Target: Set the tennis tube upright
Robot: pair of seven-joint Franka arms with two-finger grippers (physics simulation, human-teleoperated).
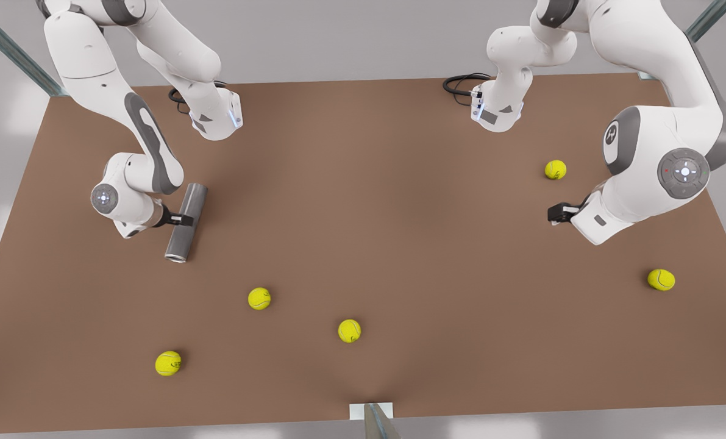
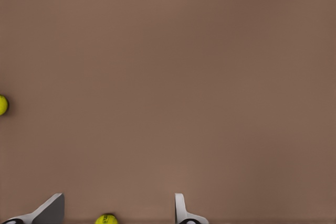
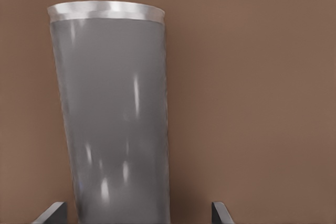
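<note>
The tennis tube (image 1: 186,222) lies flat on the tabletop (image 1: 399,201) at the front view's left, lighter rim toward the camera. The right end effector (image 1: 185,219) straddles its middle, fingers (image 3: 52,212) wide on either side, likely lining up a balanced grip for tipping it upright. Across the tabletop, the left end effector (image 1: 556,213) waits, spread and empty, near a tennis ball (image 1: 555,169).

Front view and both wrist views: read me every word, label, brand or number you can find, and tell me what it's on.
No readable text anywhere.
tennis tube: plain grey, no label.
tennis balls: dark marks, too small to read.
arm joint at the front view's right: a round emblem, not legible.
right hand, open astride the tube, and left hand, open and waiting over the table: no markings.
</note>
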